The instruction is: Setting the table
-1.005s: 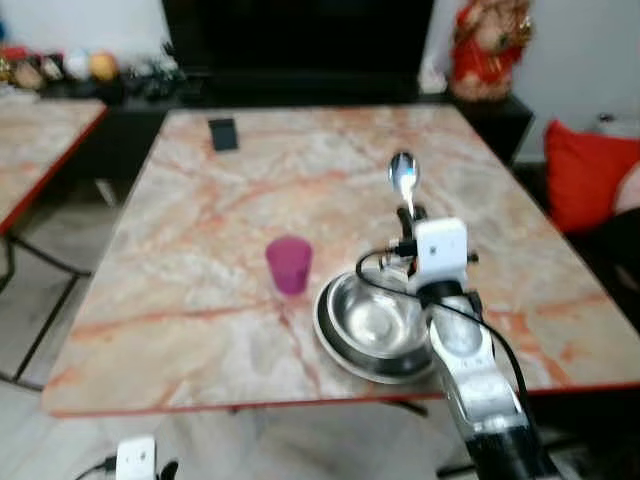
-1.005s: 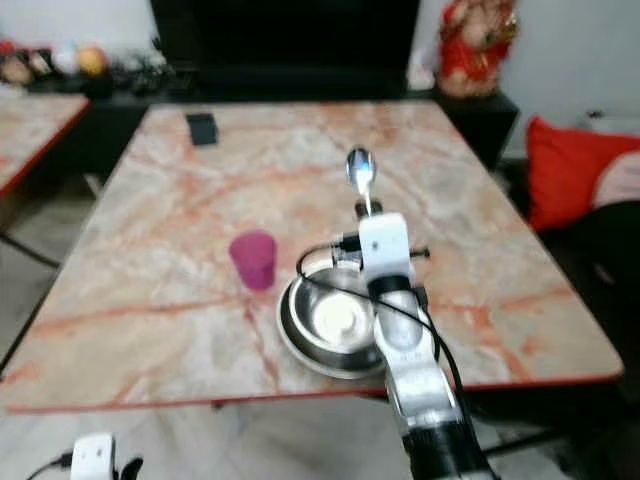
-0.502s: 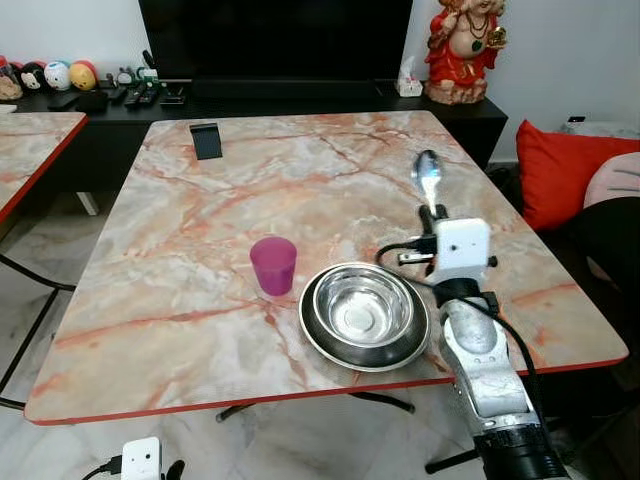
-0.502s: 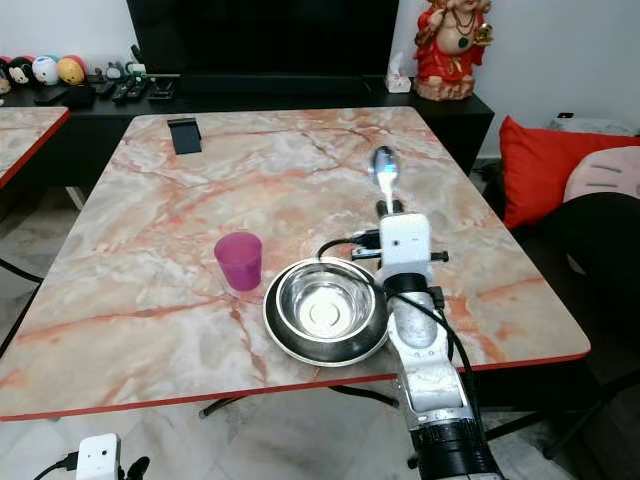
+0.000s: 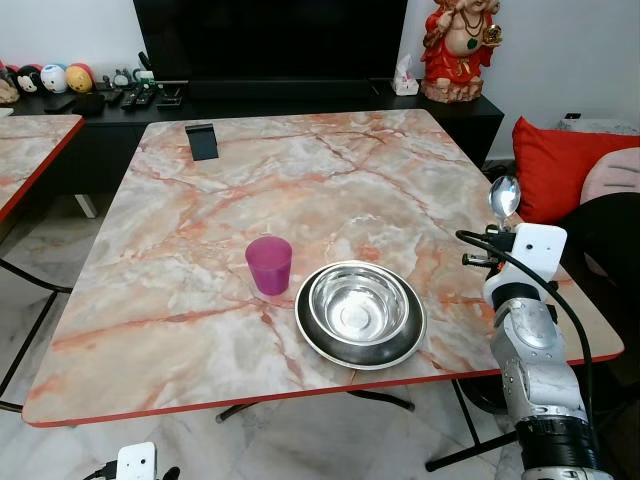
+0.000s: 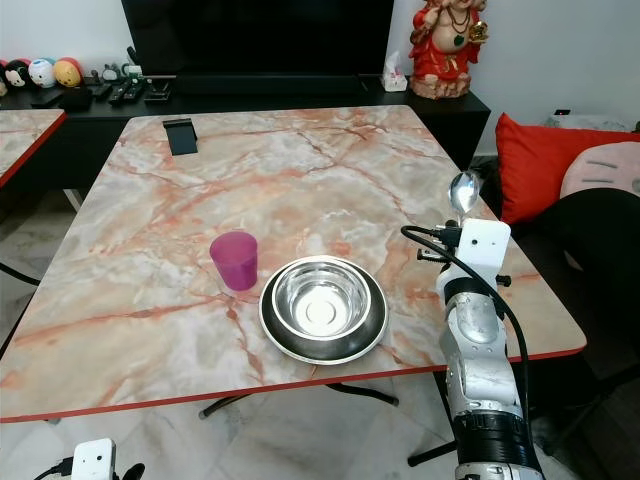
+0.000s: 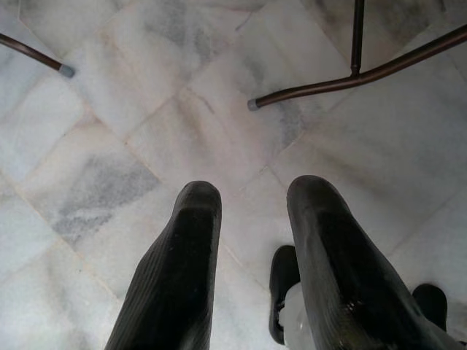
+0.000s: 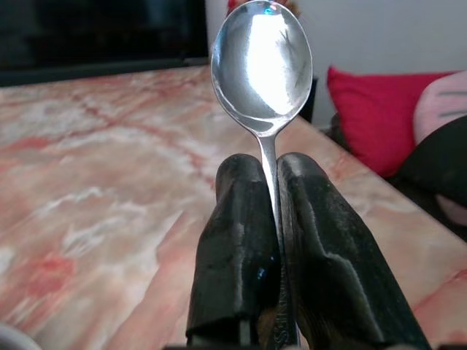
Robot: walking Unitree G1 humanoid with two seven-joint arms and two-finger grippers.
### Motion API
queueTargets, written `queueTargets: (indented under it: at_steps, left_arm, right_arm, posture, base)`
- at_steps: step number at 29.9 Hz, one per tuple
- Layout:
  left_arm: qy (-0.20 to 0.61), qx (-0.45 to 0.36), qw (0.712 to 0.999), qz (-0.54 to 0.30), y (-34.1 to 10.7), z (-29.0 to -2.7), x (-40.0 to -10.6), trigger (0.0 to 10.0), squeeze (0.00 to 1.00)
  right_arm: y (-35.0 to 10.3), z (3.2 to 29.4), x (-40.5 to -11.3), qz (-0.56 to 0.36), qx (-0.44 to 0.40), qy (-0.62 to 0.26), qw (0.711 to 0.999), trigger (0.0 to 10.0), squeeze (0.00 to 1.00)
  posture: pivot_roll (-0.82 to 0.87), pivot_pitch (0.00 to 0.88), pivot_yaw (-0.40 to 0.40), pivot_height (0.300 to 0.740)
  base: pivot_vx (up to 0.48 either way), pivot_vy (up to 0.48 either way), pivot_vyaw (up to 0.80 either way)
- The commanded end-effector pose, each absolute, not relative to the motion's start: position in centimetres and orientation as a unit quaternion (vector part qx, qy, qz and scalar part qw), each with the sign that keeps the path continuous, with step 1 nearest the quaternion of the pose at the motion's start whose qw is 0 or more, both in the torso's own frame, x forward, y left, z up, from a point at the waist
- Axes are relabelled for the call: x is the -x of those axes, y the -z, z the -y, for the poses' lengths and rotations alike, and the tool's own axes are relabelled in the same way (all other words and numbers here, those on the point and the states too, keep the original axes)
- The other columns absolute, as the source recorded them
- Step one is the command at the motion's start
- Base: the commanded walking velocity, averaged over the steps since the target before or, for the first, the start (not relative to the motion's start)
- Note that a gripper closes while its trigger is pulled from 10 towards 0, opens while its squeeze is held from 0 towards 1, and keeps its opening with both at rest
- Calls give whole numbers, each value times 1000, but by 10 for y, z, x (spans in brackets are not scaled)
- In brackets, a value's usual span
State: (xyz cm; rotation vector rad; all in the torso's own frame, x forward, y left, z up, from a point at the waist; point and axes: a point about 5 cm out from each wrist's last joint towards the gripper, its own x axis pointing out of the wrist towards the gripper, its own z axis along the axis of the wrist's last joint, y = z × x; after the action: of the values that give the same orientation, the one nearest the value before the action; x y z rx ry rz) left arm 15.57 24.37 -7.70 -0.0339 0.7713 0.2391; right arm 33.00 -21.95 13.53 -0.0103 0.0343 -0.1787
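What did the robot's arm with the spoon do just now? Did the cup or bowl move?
The right gripper, still clamped on the spoon, swung out to the robot's right, from above the bowl's far side to the table's right edge. The pink cup and the steel bowl stayed where they were. The left gripper hangs idle over the floor.

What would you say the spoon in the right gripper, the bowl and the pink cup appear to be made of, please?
The shiny silver spoon, pinched in the right gripper, looks like polished metal: its bowl mirrors the room. The round silver bowl looks like stainless steel, with bright reflections inside. The small magenta cup is probably plastic: its colour is even and slightly translucent, without sharp glints, though tinted glass cannot be ruled out.
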Motion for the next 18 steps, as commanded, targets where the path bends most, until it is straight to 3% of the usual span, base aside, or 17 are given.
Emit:
queueTargets:
  at_steps: [1,8,18]
  left_arm:
    - [-117,12,915,-386,78,-247,-151,10000,0]
    - [-116,14,916,-385,78,-247,-154,10000,0]
    - [-119,16,915,-386,78,-247,-152,10000,0]
  right_arm:
    - [-143,222,-336,-21,14,77,997,10000,0]
    - [-125,227,-338,-106,73,56,990,10000,0]
    - [-121,227,-347,-173,58,32,983,10000,0]
  posture:
    - [-48,0,6,740]
    - [-49,0,6,740]
    - [-43,0,1,740]
  base:
    - [0,0,0]
    - [0,0,0]
    - [0,0,0]
